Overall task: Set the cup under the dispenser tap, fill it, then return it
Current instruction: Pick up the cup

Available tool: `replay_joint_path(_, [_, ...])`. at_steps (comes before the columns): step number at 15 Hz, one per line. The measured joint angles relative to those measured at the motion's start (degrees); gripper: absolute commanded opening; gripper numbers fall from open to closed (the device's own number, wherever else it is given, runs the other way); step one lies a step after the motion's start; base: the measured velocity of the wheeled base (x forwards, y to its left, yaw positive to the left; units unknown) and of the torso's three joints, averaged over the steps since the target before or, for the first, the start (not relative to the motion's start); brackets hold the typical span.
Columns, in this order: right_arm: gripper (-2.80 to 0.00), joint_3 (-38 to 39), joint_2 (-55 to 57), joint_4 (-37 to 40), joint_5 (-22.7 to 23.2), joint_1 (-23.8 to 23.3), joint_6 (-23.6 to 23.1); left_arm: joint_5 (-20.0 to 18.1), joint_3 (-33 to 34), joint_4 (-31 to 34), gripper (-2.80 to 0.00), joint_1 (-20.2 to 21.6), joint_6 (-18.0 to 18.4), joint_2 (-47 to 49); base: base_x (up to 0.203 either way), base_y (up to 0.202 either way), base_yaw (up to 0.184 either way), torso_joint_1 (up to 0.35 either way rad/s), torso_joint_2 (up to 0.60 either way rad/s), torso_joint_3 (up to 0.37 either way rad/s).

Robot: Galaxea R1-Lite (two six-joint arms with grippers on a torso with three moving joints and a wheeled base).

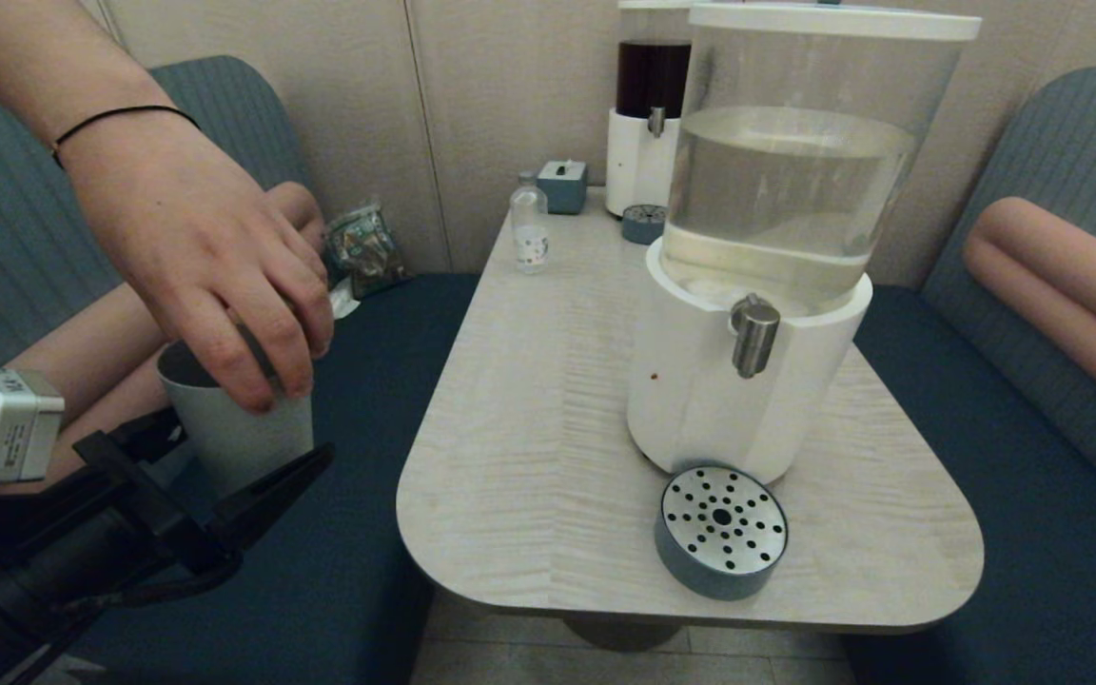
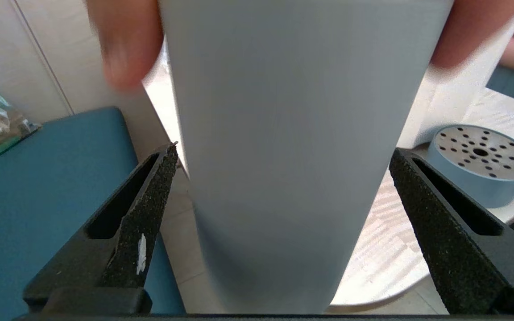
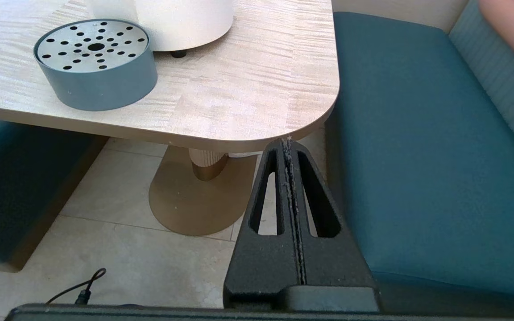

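Note:
The grey-blue cup [image 1: 236, 436] is off the table's left side, over the teal seat, held at its rim by a person's hand [image 1: 205, 247]. My left gripper [image 1: 215, 461] is open around the cup [image 2: 283, 102]. In the left wrist view the gripper [image 2: 283, 149] has a gap between each pad and the cup wall. The dispenser tap [image 1: 754, 335] juts from the white base [image 1: 691, 390] under the clear tank. The round perforated drip tray [image 1: 721, 528] lies below the tap. My right gripper [image 3: 287, 141] is shut on nothing, parked below the table's near right corner.
The table [image 1: 529, 428] also carries a small clear bottle [image 1: 529, 225], a blue-grey box [image 1: 562, 184] and the dark-red dispenser [image 1: 648, 124] with its small tray [image 1: 643, 224] at the back. A snack bag [image 1: 362, 249] lies on the left bench. Teal seats flank the table.

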Motion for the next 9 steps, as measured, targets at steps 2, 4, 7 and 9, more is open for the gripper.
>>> replay_joint_path(2, [-2.8,0.0,0.0,0.0,0.0,0.0,0.0,0.0,-0.04,0.0,0.0,0.0,-0.05,0.15,0.0,0.0,0.0,0.0,0.0,0.0])
replay_joint_path(4, [-2.8,0.0,0.0,0.0,0.0,0.0,0.0,0.0,-0.29,-0.02,0.0,0.0,-0.99,0.14,0.0,0.0,0.0,0.0,0.0,0.0])
replay_joint_path(7, [-2.8,0.0,0.0,0.0,-0.01,0.0,0.0,0.01,0.07,0.0,0.0,0.0,-1.12,0.06,0.0,0.0,0.0,0.0,0.0,0.0])
replay_joint_path(9, [-2.8,0.0,0.0,0.0,-0.03,0.0,0.0,0.01,0.07,0.0,0.0,-0.02,-1.15,0.06,0.0,0.0,0.0,0.0,0.0,0.0])
